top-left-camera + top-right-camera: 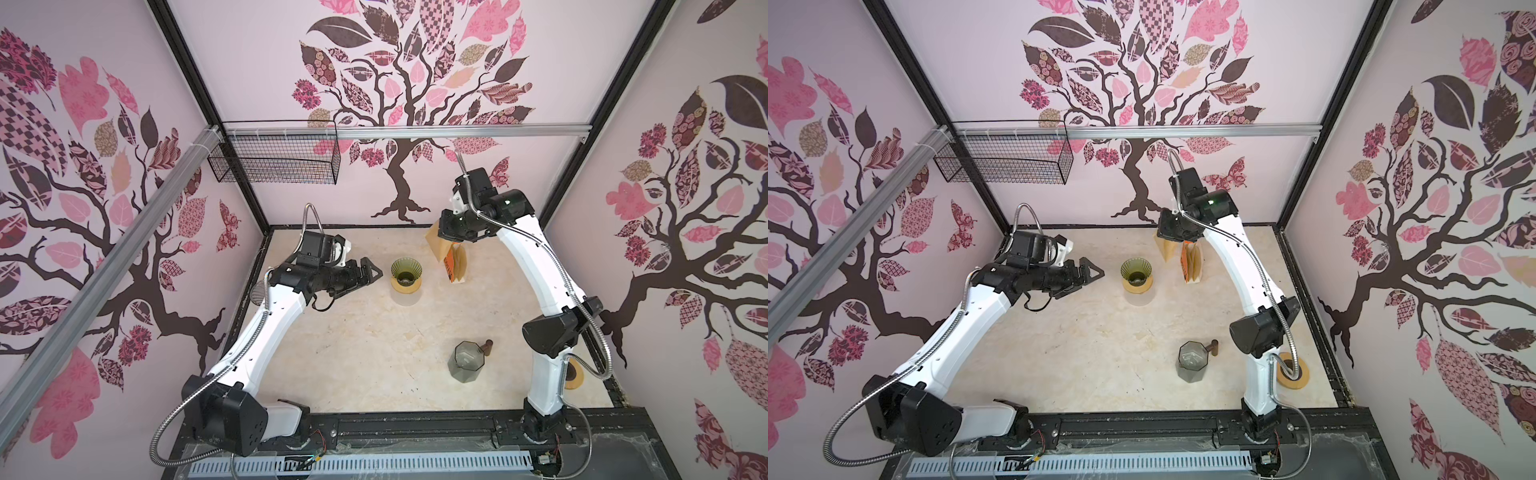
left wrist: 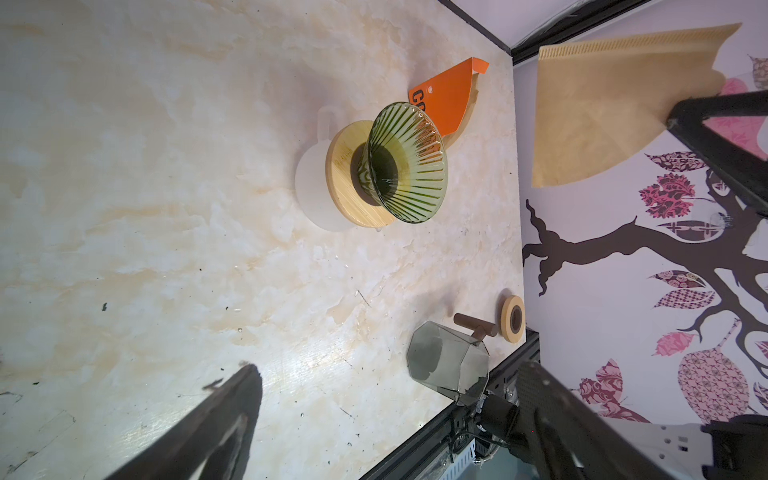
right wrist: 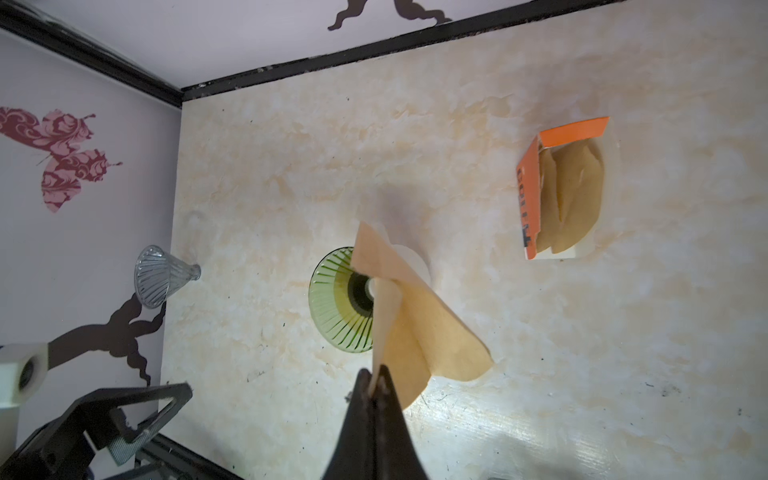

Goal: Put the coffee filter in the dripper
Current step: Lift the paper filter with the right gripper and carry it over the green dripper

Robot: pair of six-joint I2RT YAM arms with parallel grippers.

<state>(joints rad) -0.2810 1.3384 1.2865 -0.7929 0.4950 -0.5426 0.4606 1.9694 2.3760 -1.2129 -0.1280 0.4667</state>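
Marbled cream tabletop (image 1: 353, 353) lies under both arms. The right gripper (image 3: 374, 386) has its fingers pressed together on one edge of the tan coffee filter (image 3: 419, 328), which fans out just beyond the fingertips, lifted off the table. In the right wrist view it overlaps part of the green glass dripper (image 3: 332, 307). The left gripper (image 1: 365, 277) holds its fingers spread wide and empty, the dripper just past their tips, untouched. An orange filter box (image 3: 528, 199) stands beside the pinching fingers, apart.
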